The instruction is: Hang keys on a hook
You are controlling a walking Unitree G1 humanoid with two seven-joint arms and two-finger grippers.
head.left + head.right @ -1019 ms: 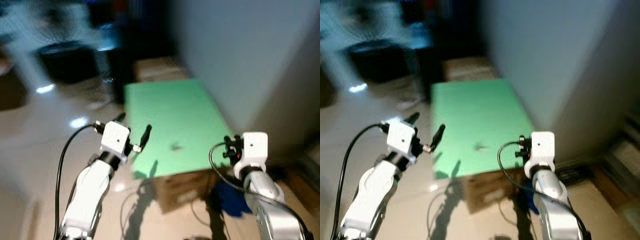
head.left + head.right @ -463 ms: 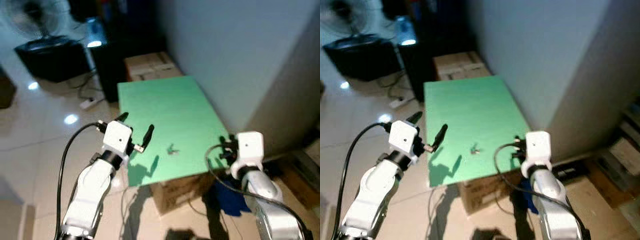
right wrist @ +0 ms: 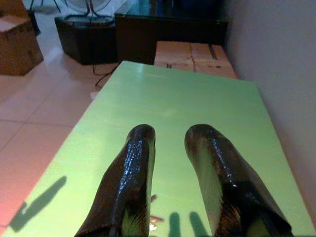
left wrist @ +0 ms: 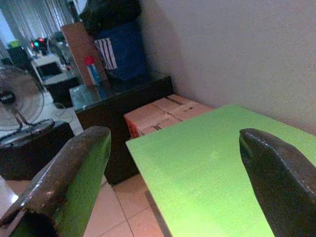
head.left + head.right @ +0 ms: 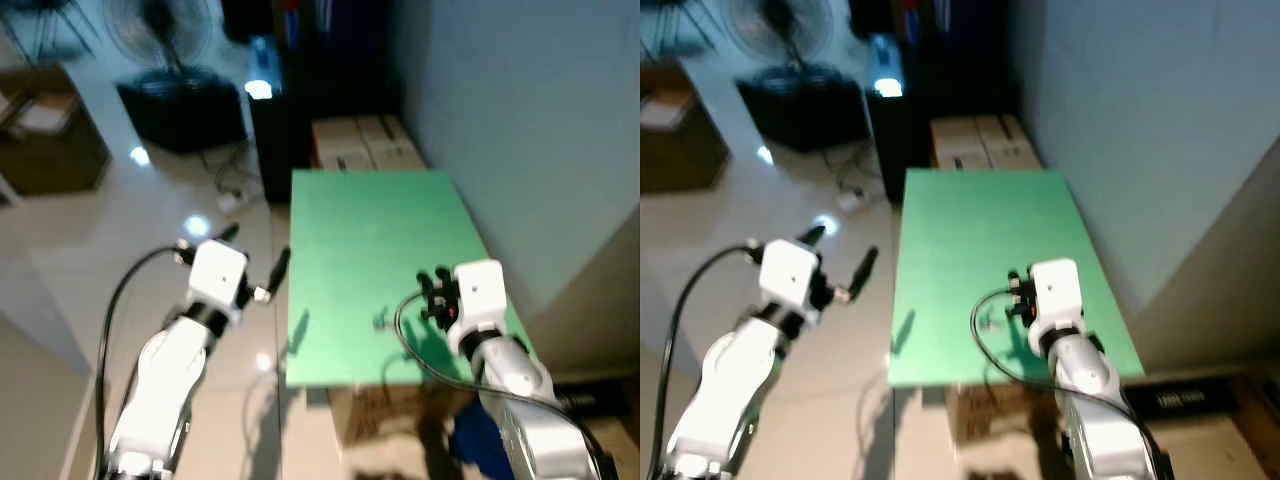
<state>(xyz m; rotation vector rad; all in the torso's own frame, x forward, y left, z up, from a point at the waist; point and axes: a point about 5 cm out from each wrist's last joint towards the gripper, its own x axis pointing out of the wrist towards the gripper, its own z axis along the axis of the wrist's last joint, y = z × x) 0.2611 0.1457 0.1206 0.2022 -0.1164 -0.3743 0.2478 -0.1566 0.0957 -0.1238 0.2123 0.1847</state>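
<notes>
Count: 1 green tabletop [image 5: 375, 240]. 1 small set of keys [image 5: 380, 321] on it, just ahead of the right gripper [image 3: 170, 148] and off toward the left gripper [image 5: 255, 262]; too blurred to count single keys. 2 cardboard boxes [image 5: 362, 144] side by side beyond the table's far edge. 2 more cardboard boxes [image 3: 19, 43] on the floor. 1 standing fan [image 5: 148, 28]. 1 black cabinet [image 4: 116, 106].

Board [image 5: 375, 240]: flat bright green, plain, no pattern; wall [image 5: 520, 110] beside it pale grey-blue; floor [image 5: 90, 250] glossy cream tile. Boxes [image 5: 360, 145] at the board's far edge tan cardboard, cabinet [image 5: 275, 140] next to them black; bin [image 4: 121, 47] dark blue with a white-striped label. Arms silver-white, cable [image 5: 120, 300] black, fingers [image 3: 133, 182] glossy black with a green sheen.
</notes>
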